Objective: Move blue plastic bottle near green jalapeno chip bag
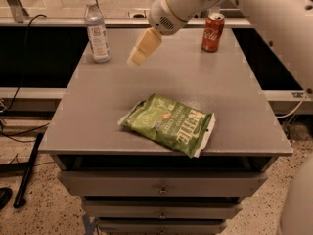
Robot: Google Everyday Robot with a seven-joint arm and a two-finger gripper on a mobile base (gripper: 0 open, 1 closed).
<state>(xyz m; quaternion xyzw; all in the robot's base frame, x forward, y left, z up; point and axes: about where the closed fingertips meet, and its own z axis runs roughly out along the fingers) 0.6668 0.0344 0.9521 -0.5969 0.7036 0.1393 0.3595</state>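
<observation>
The blue plastic bottle [96,29] stands upright at the table's far left corner, white cap on top. The green jalapeno chip bag [167,123] lies flat near the front edge, in the middle. My gripper [142,49] hangs above the table's far middle, to the right of the bottle and apart from it, with nothing in it. The white arm reaches in from the upper right.
A red soda can [213,31] stands at the far right of the grey table [98,111]. Drawers sit under the table's front edge. A black cable and a dark bar lie on the floor at the left.
</observation>
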